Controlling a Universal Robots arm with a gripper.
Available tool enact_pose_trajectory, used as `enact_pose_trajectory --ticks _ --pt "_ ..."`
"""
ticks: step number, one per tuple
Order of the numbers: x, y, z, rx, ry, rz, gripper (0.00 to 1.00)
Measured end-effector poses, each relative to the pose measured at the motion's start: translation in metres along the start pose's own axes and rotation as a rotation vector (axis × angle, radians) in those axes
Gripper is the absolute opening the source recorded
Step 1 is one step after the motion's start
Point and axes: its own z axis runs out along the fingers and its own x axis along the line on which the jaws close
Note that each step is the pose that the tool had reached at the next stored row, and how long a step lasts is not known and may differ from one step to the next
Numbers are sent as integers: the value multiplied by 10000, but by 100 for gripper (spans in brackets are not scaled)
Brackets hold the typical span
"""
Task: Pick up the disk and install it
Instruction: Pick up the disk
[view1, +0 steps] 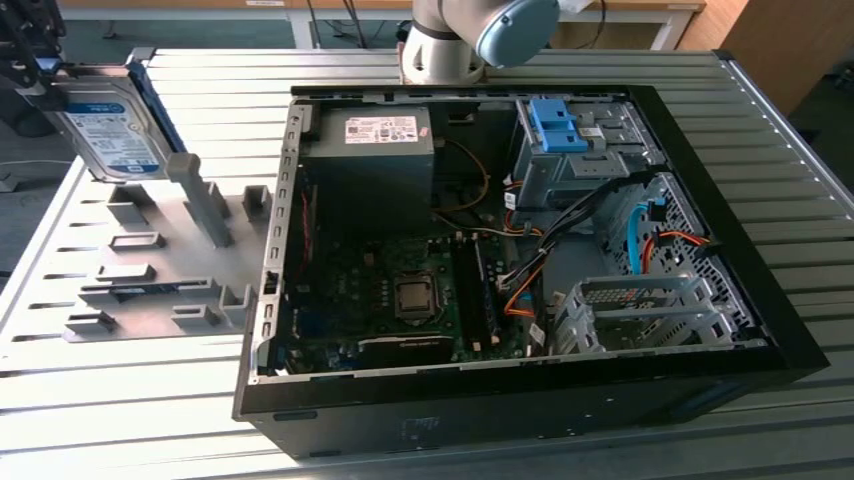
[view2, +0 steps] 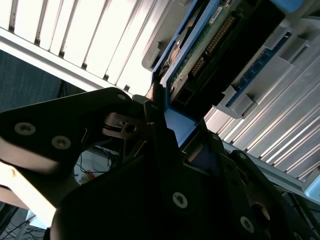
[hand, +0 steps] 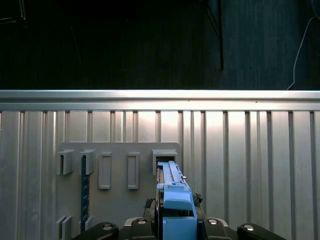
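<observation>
The disk (view1: 114, 130) is a silver-grey drive with a white-and-blue label and a blue rail along its edge. It stands tilted on end at the exterior view's far left, over the back of the grey holder plate (view1: 147, 275). My gripper (view1: 38, 72) is shut on its upper end. In the first wrist view the disk (hand: 172, 197) shows edge-on, blue rail up, between my fingers (hand: 145, 222), its far end at a holder slot (hand: 165, 157). The second wrist view shows the disk's green circuit board (view2: 200, 50). I cannot tell whether its lower end touches the slot.
An open black computer case (view1: 747, 300) lies on the slatted metal table (view1: 120, 400) to the exterior view's right of the holder. Inside are a dark box with a white sticker (view1: 374, 150), a blue bracket (view1: 554, 125) in the drive bay, cables and a mainboard. The arm's base (view1: 461, 40) stands behind.
</observation>
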Motion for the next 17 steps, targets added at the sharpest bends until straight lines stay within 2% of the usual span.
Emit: enact_pose_trajectory --ticks 17 --pt "-3 2 -83 -1 0 0 37"
